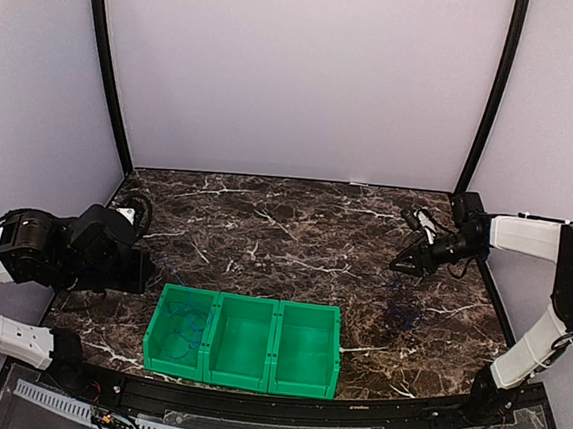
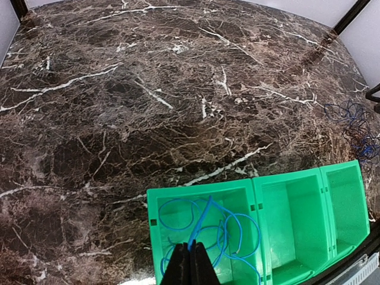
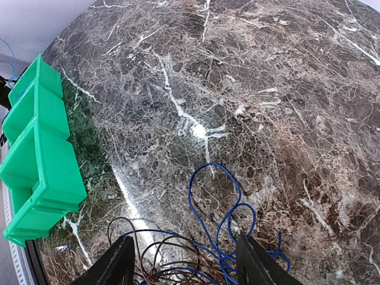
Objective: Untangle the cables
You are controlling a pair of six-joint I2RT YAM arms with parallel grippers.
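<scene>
Overhead, the left gripper (image 1: 147, 271) is seen held just beside the left end of a row of three green bins (image 1: 213, 313). A blue cable (image 1: 185, 321) lies coiled in the leftmost compartment. Well apart, on the marble table (image 1: 295, 235) to the right, a loose tangle (image 1: 404, 310) of blue and dark cables is spread out, with the right gripper (image 1: 403, 265) held just above its far side.

From the left wrist, the jaws are seen pressed together. One strand of the blue cable is seen rising from the coil to their tips, so it is judged to be pinched there.

From the right wrist, the jaws are seen standing apart with nothing between them. The tangle lies directly beneath, with blue loops spread outward and dark brownish loops bunched nearer.

One cable is judged to be separated already. The step in hand is taken to be the release of that blue strand over its compartment and the picking of the next one. For the next move, a single outer loop should be chosen, gripped cleanly by the right gripper, and drawn away slowly so that the knot is not tightened
</scene>
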